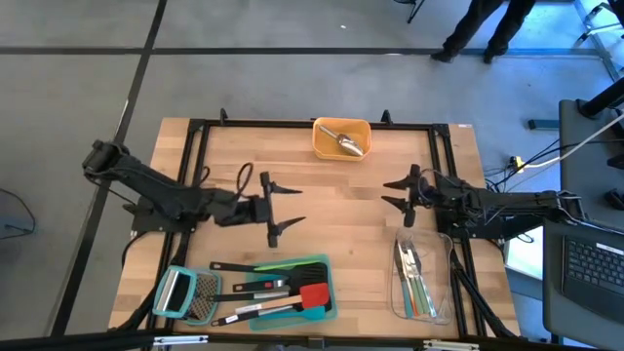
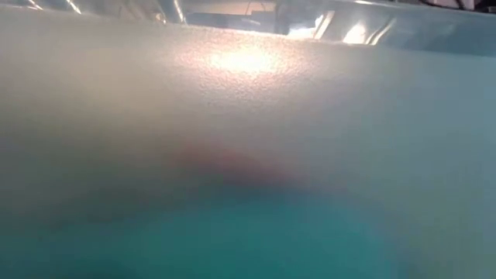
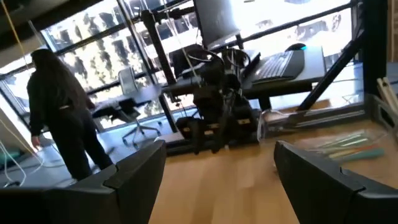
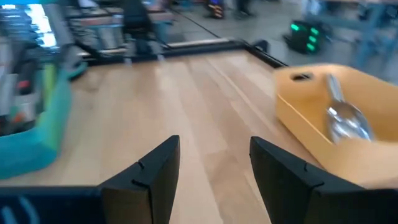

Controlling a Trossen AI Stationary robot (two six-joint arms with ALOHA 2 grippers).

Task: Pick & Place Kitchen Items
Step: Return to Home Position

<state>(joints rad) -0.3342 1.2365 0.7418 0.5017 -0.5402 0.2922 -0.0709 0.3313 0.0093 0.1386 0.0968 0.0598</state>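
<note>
Above the table's middle, left gripper (image 1: 288, 206) and right gripper (image 1: 391, 195) hang open, empty, probably because utensils (image 1: 259, 289) sit binned.

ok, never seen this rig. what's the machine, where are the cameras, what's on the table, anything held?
Two dark robot arms at a wooden table, each ending in a two-finger gripper. The left gripper and right gripper hang open and empty over mid-table. High view: straight down from above. Wrist views: forward from each wrist, past that gripper. Low view: table height, but something teal against the lens blocks it. On the table: an orange bin with a scoop, a teal bin of turners, a clear bin of cutlery, and a grater lying beside the teal bin. Nothing is held.
</note>
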